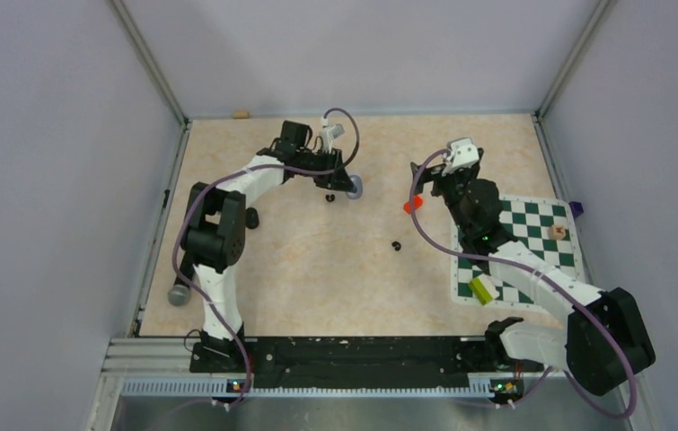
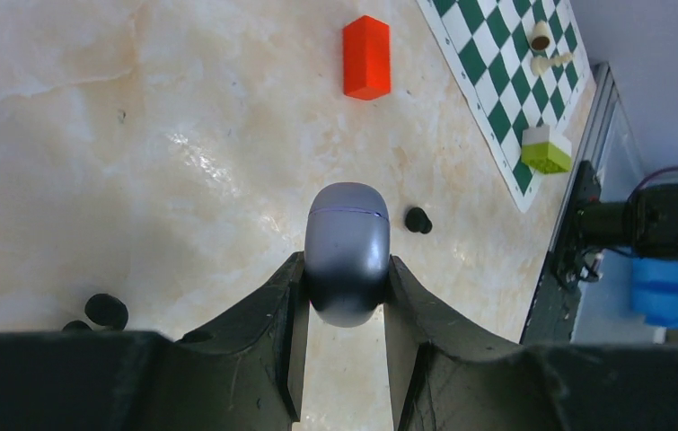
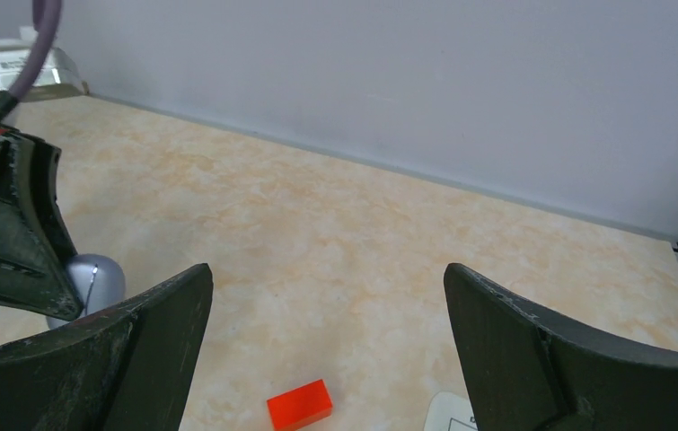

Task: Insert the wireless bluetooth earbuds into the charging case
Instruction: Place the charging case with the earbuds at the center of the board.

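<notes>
The left gripper (image 2: 346, 272) clenched the case (image 2: 347, 238) mid-frame — a black bud (image 2: 418, 220) just right of it; the right gripper (image 3: 326, 278) gaped, empty.

No text, label, brand, number or sign can be read in any of the views. Whatever lies on the desk (image 1: 317, 278) is too small or too blurred to show lettering.
</notes>
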`<state>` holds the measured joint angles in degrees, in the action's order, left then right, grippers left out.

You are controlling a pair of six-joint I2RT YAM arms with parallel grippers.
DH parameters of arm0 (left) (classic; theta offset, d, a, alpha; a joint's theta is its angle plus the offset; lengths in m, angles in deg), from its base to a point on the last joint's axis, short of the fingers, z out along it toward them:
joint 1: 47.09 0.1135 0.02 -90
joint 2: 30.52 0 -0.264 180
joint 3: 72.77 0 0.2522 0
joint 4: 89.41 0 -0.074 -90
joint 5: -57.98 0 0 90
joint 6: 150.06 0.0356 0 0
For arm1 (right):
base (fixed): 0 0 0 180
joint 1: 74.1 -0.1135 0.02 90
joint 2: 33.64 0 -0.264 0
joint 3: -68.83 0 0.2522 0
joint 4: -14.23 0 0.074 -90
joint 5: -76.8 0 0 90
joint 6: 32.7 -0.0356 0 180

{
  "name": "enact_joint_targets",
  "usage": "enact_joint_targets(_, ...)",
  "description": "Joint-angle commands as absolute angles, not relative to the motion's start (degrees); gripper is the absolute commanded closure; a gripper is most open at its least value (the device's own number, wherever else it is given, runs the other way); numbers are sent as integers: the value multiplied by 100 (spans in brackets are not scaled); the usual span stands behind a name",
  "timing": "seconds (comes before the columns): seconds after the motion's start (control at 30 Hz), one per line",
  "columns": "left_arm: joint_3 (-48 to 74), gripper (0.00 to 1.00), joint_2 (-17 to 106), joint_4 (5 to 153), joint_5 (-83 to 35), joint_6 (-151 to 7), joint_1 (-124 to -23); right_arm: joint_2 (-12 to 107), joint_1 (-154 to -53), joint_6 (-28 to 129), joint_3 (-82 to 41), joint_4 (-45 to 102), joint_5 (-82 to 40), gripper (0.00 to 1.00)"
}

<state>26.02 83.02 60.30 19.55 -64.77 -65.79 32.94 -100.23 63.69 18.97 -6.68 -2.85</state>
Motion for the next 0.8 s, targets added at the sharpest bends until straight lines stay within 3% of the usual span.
enact_joint_targets(0.0, 3015, 100, 8705, 6810, 1624, -7942, -6632, 3167, -9939, 6298, 1815, -893, -302, 1)
enact_joint_targets(0.2, 3450, 100, 9160, 6670, 1083, -8334, -6759, 3225, -9940, 6225, 1833, -887, -397, 1)
enact_joint_targets(0.4, 3803, 90, 9574, 6391, 803, -8466, -6839, 3208, -9937, 6222, 1837, -887, -415, 1)
enact_joint_targets(0.77, 3924, 87, 9981, 6263, 558, -8478, -6888, 3220, -9926, 6222, 1842, -904, -425, 1)
